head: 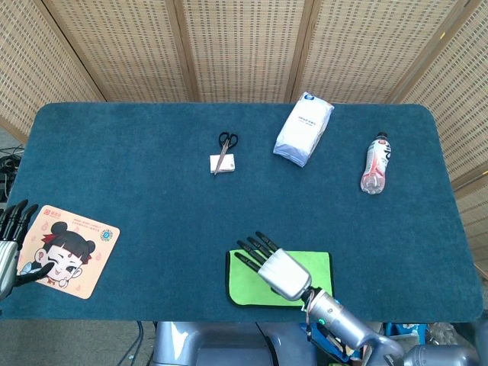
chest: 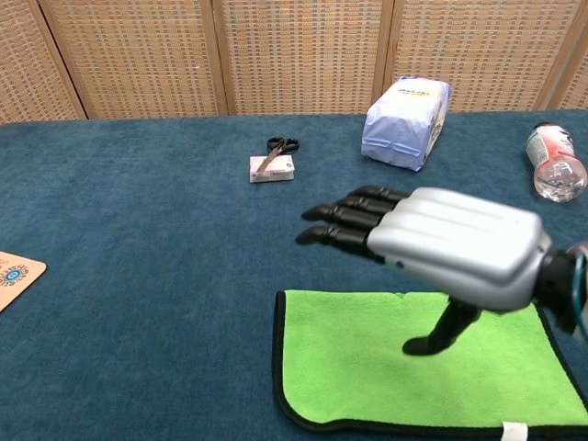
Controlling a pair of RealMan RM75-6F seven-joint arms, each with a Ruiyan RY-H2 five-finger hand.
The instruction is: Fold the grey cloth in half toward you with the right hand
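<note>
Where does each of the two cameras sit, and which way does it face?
Head view: high above the near edge, looking down on the table; shows right hand over the green cloth, left hand by the cartoon mat.
Chest view: low, facing forward across the table; shows only the right hand.
Shared: cloth, scissors, white bag, bottle.

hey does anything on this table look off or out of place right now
Two things. The task names a grey cloth, but the only cloth in view is bright green with a dark border, lying flat under the raised, empty right hand. Also, the bottle lies on its side near the table's right edge, and the scissors rest on a small box.
</note>
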